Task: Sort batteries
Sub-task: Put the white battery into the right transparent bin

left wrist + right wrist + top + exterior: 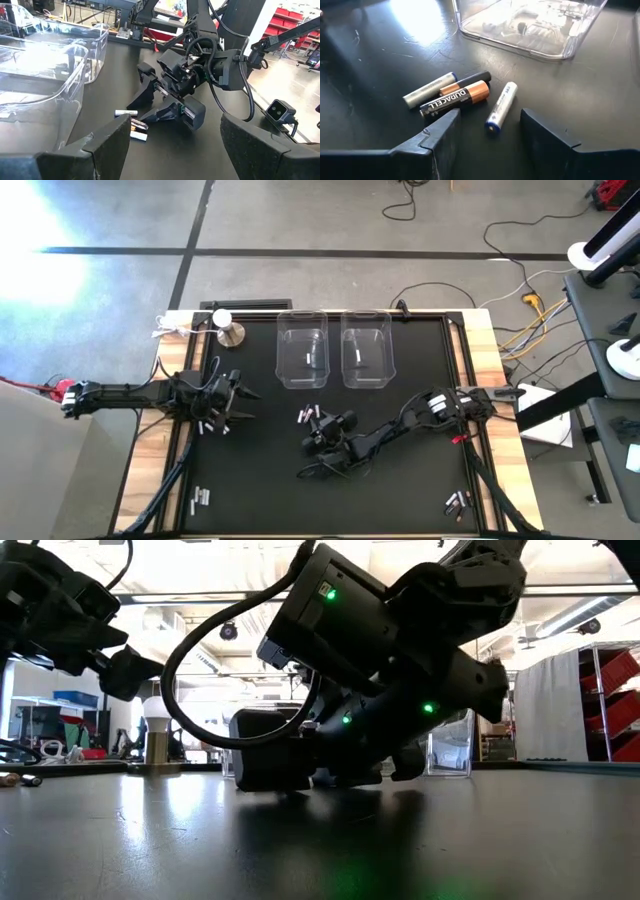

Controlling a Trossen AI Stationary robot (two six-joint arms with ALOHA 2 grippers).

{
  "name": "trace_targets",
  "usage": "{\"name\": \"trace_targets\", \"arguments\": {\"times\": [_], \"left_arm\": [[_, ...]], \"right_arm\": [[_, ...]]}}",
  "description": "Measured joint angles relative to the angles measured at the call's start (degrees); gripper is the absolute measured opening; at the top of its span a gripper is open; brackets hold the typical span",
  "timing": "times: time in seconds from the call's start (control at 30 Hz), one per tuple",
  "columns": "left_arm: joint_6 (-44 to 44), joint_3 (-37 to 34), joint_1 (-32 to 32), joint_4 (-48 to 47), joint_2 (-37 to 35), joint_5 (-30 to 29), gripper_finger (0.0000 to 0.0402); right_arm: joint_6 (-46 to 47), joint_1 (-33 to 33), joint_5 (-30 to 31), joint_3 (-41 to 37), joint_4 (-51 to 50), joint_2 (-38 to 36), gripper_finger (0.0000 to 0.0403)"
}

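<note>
Several batteries lie in a small heap mid-table [308, 415]. The right wrist view shows a silver one [429, 90], a black-and-copper one [455, 100], a dark one behind it [472, 78] and a white one with a blue end [501, 106]. My right gripper [490, 127] is open and low over the mat just on the near side of the heap [318, 428], with the white battery lying ahead of the gap. My left gripper [236, 394] waits open at the table's left, with nothing between its fingers [175, 145].
Two clear bins [302, 348] [366, 348] stand at the far side, each with something small and pale inside. More batteries lie near the left arm [212, 425], at the near left [201, 499] and near right [457, 502]. A silver knob-like object [231, 333] stands far left.
</note>
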Motion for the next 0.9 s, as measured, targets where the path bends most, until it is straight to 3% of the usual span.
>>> {"name": "trace_targets", "arguments": {"times": [0.27,0.73,0.9], "left_arm": [[-0.01,0.0,0.0,0.01,0.0,0.0,0.0284],[0.0,0.0,0.0,0.0,0.0,0.0,0.0284],[0.0,-0.01,0.0,0.02,0.0,0.0,0.0284]], "right_arm": [[-0.21,-1.68,-0.02,0.0,-0.53,0.0,0.0176],[-1.59,-2.64,0.28,-0.04,-1.39,0.0,0.0047],[-1.74,-2.64,-0.17,-0.09,-3.09,-0.51,0.0028]]}}
